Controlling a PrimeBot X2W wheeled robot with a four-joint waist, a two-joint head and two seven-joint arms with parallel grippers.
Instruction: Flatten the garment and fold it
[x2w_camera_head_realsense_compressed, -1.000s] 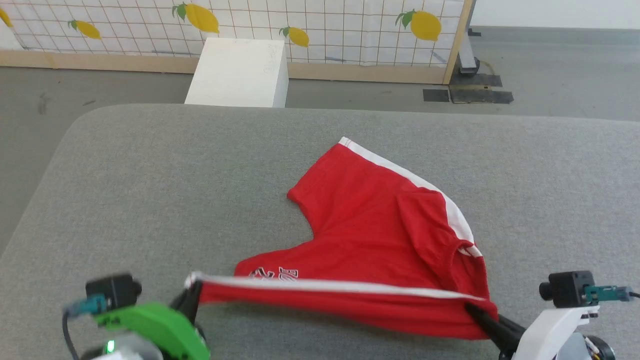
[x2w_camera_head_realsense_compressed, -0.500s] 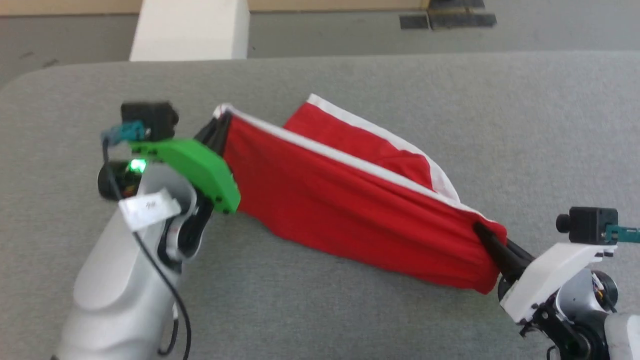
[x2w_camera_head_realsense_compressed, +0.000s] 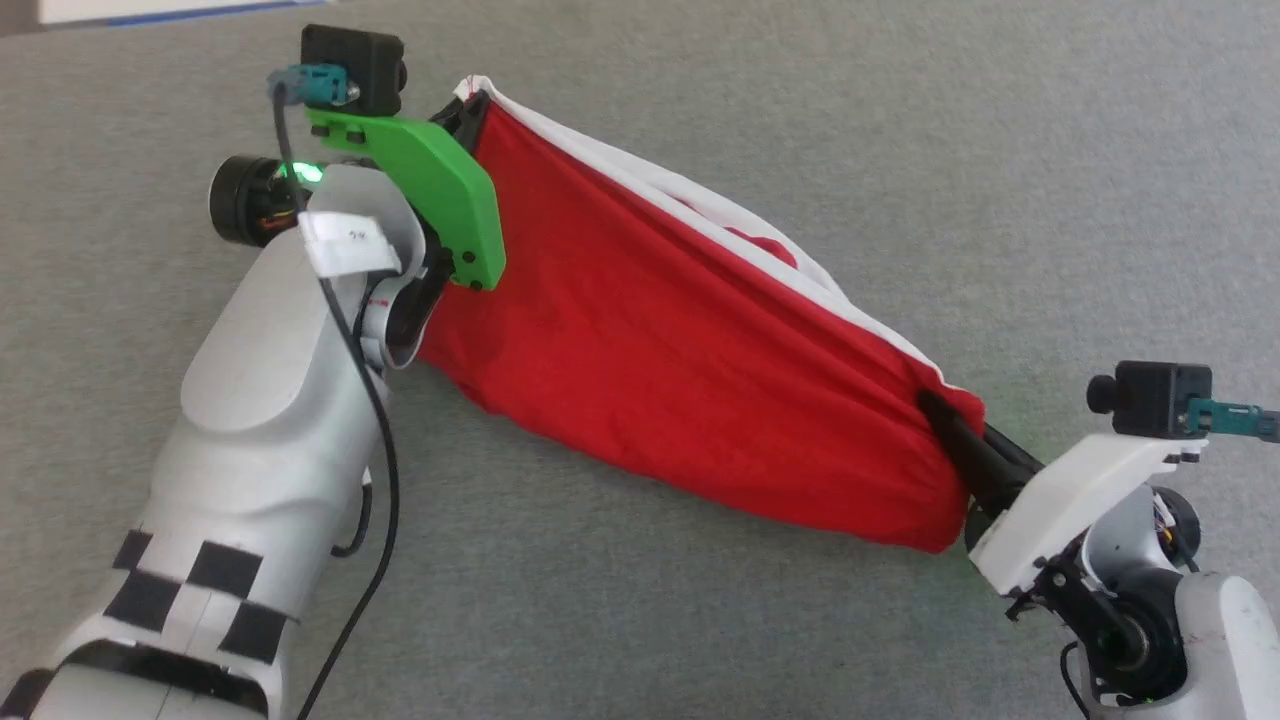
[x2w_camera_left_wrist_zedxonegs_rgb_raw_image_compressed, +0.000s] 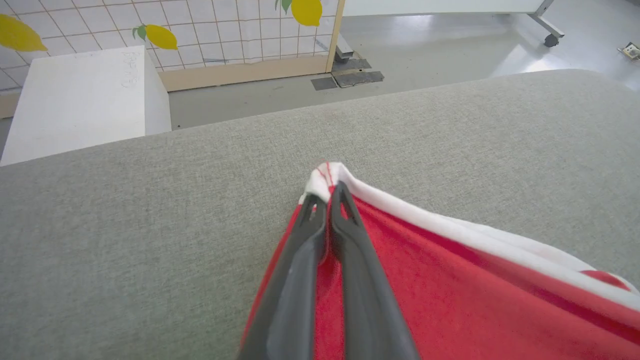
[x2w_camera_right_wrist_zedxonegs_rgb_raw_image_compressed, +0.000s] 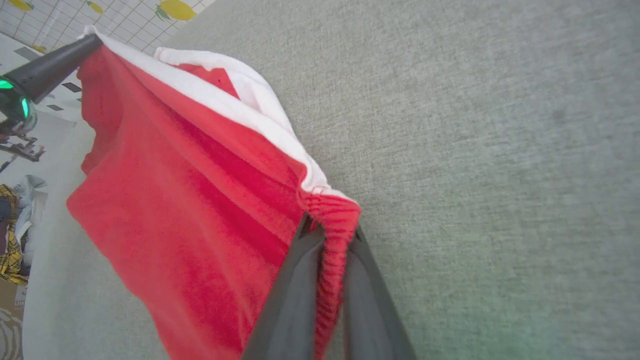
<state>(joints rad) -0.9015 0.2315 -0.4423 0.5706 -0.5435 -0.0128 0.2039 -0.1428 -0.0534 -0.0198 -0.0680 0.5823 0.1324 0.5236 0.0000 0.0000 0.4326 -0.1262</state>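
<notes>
The garment (x2w_camera_head_realsense_compressed: 680, 360) is a pair of bright red shorts with white trim, stretched between my two grippers above the grey surface. My left gripper (x2w_camera_head_realsense_compressed: 470, 105) is shut on the white-trimmed corner at the upper left; in the left wrist view its fingers (x2w_camera_left_wrist_zedxonegs_rgb_raw_image_compressed: 327, 200) pinch that corner of the garment (x2w_camera_left_wrist_zedxonegs_rgb_raw_image_compressed: 450, 280). My right gripper (x2w_camera_head_realsense_compressed: 935, 410) is shut on the gathered red waistband end at the lower right. The right wrist view shows the garment (x2w_camera_right_wrist_zedxonegs_rgb_raw_image_compressed: 190, 200) hanging from its fingertips (x2w_camera_right_wrist_zedxonegs_rgb_raw_image_compressed: 327, 227), with the left gripper's fingers (x2w_camera_right_wrist_zedxonegs_rgb_raw_image_compressed: 55, 65) far off at the other corner.
A grey fabric-covered table (x2w_camera_head_realsense_compressed: 900, 150) spreads all round the garment. Past its far edge stand a white box (x2w_camera_left_wrist_zedxonegs_rgb_raw_image_compressed: 80, 100) and a lemon-patterned tiled wall (x2w_camera_left_wrist_zedxonegs_rgb_raw_image_compressed: 200, 30) on a grey floor.
Both grippers have lowered the garment's held edge and carried it away from me, over the rest of the shorts; the left went furthest. The head camera has tilted down.
</notes>
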